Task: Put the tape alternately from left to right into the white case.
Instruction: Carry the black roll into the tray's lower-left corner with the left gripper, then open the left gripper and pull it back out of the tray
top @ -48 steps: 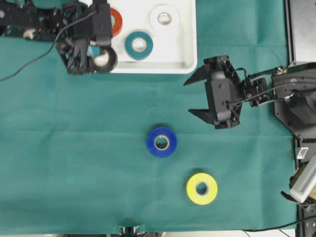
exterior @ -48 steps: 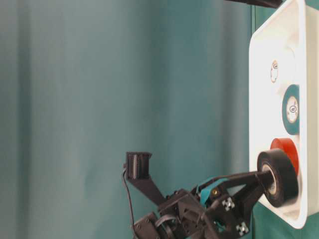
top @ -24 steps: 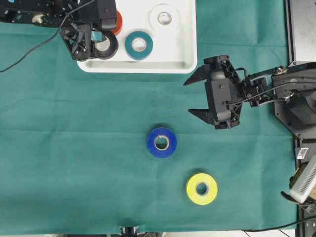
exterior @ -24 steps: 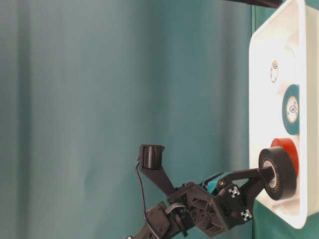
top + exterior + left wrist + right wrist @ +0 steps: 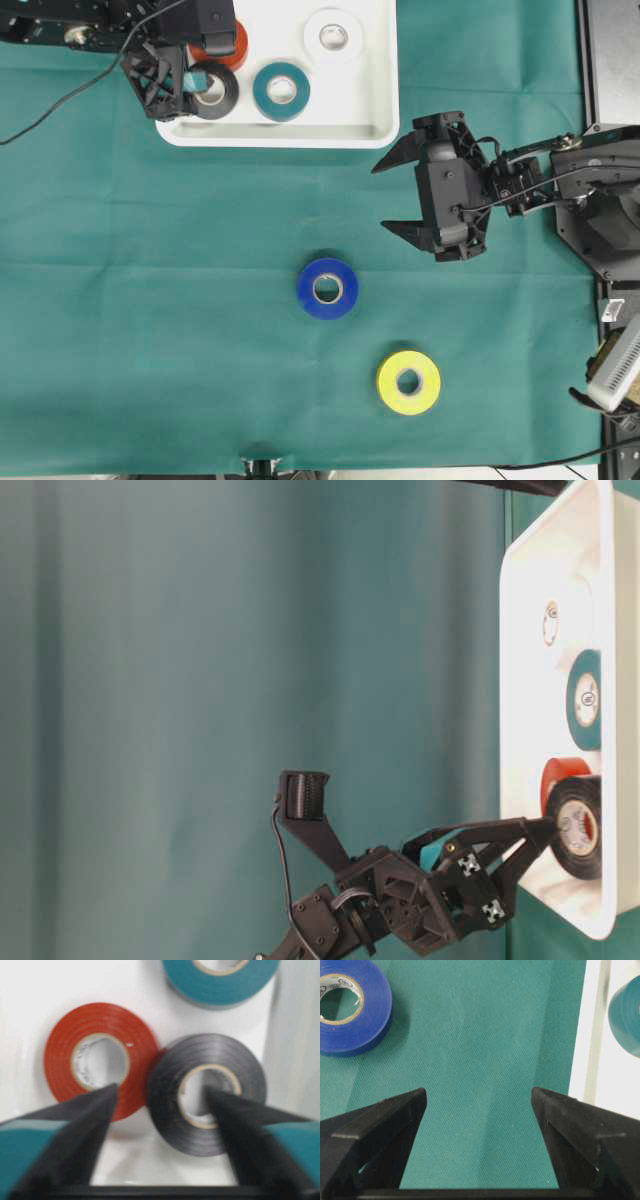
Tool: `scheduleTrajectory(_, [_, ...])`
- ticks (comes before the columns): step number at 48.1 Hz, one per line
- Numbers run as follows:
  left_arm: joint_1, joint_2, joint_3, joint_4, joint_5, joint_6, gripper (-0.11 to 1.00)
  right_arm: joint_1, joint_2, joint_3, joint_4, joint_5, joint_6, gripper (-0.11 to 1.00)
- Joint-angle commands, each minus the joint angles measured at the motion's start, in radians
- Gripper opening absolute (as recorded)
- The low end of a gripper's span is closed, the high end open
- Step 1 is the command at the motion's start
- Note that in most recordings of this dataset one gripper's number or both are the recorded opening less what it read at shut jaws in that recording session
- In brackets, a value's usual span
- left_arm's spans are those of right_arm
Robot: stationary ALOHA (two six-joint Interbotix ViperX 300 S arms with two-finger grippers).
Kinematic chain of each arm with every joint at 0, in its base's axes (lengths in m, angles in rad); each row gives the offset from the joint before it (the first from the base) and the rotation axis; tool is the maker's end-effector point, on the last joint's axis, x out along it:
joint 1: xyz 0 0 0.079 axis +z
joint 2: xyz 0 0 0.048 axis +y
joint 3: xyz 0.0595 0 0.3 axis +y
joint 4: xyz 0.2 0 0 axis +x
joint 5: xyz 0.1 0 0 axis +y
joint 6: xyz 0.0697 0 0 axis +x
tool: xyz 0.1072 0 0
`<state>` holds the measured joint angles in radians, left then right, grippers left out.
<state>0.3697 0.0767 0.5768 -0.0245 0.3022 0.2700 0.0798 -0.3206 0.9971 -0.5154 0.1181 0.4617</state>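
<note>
Four glossy tape rolls lie in the shallow white plastic case (image 5: 385, 100), the black roll (image 5: 206, 1092) just released by my spread left gripper (image 5: 162, 1110), so next my empty, wide-open right gripper (image 5: 402, 194) must take the blue roll (image 5: 327, 288) on the desk (image 5: 150, 300).

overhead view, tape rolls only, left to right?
black roll → teal roll → blue roll → yellow roll. Red-orange and white rolls skipped: their spans overlap neighbours.
</note>
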Motion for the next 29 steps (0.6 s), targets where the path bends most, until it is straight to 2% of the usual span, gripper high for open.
scheduleTrajectory(1, [0.003,-0.017,-0.012,0.002,-0.006,0.0,0.87,0.002,-0.008,-0.011,0.003,-0.008,0.003,0.82])
scheduleTrajectory(3, [0.003,-0.018,-0.012,0.002,-0.006,0.0,0.94,0.002,-0.008,-0.011,0.003,-0.008,0.003,0.82])
scheduleTrajectory(6, [0.003,-0.02,-0.012,0.002,-0.006,0.002,1.0,0.002,-0.008,-0.012,0.003,-0.008,0.003,0.82])
scheduleTrajectory(22, [-0.008,-0.044,-0.006,0.002,-0.005,0.0,1.0,0.002,-0.008,-0.011,0.002,-0.008,0.003,0.82])
scheduleTrajectory(29, [-0.038,-0.084,0.012,0.002,-0.005,-0.002,1.0,0.002,-0.008,-0.012,0.003,-0.008,0.003,0.82])
